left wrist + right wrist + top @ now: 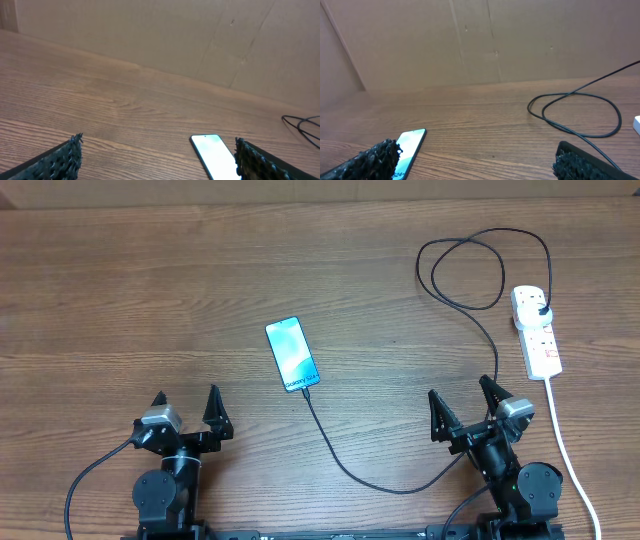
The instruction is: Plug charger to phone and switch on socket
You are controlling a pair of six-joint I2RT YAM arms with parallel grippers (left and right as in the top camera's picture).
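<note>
Wide open and empty sit left gripper (186, 393) and right gripper (458, 386); phone (291, 354) screen reads "Galaxy", rest illegible.

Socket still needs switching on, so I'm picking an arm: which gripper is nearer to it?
Right. The right gripper sits just left of the socket, nearer the robot; the left gripper is far off, past the phone.

Overhead looks straight down; both low wrist views face forward, sharing the phone (215, 155).
</note>
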